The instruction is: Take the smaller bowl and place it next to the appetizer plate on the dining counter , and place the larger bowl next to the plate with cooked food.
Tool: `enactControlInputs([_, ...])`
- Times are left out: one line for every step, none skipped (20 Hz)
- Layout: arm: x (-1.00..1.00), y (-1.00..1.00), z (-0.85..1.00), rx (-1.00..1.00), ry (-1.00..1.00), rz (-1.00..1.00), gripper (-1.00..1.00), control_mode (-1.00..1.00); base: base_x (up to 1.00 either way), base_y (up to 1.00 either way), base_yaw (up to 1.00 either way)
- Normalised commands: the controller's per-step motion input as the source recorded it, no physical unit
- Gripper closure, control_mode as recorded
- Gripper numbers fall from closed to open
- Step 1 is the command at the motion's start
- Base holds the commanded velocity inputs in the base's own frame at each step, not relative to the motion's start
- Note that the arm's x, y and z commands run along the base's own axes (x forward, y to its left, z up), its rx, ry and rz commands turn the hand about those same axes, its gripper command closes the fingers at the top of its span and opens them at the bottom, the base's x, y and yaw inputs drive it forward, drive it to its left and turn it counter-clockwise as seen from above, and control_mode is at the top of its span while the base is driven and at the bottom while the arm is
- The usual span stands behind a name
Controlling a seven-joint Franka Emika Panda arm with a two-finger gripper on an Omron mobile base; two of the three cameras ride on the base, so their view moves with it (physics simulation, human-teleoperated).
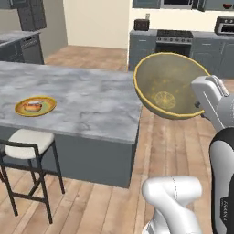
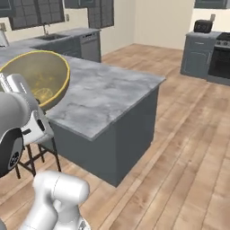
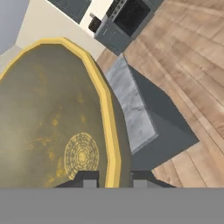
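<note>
The larger bowl, olive-yellow with a lemon-slice drawing inside, hangs tilted on its side in the air just past the right end of the dining counter. My gripper is shut on its rim from the right. In the hand view the yellow rim of the bowl runs down between my gripper's two dark fingertips. The yellow plate with cooked food lies on the counter's near left part, well left of the bowl. From the right base view the bowl sits over the counter edge.
A white-seated black stool stands under the counter below the plate. A stove and grey cabinets line the back wall, with a dark toaster on them. Open wooden floor lies right of the counter.
</note>
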Motion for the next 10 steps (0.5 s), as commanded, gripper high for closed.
enactControlInputs([0.0, 0.0, 0.0, 0.0, 0.0, 0.0, 1.0, 1.0, 0.04, 1.0, -0.48])
enactControlInputs([0.0, 0.0, 0.0, 0.0, 0.0, 0.0, 1.0, 1.0, 0.01, 1.0, -0.46])
enactControlInputs([0.0, 0.0, 0.0, 0.0, 0.0, 0.0, 1.0, 1.0, 0.0, 1.0, -0.44])
enactControlInputs([0.0, 0.0, 0.0, 0.0, 0.0, 0.0, 1.0, 1.0, 0.0, 1.0, -0.44])
enactControlInputs([0.0, 0.0, 0.0, 0.0, 0.0, 0.0, 1.0, 1.0, 0.0, 1.0, -0.44])
enactControlInputs([0.0, 0.0, 0.0, 0.0, 0.0, 0.0, 1.0, 1.0, 0.0, 1.0, -0.44])
enactControlInputs([0.0, 0.0, 0.0, 0.0, 0.0, 0.0, 1.0, 1.0, 0.0, 1.0, -0.44])
enactControlInputs([0.0, 0.0, 0.0, 0.0, 0.0, 0.0, 1.0, 1.0, 0.0, 1.0, -0.45])
enactControlInputs([0.0, 0.0, 0.0, 0.0, 0.0, 0.0, 1.0, 1.0, 0.0, 1.0, -0.44])
enactControlInputs([0.0, 0.0, 0.0, 0.0, 0.0, 0.0, 1.0, 1.0, 0.0, 1.0, -0.39])
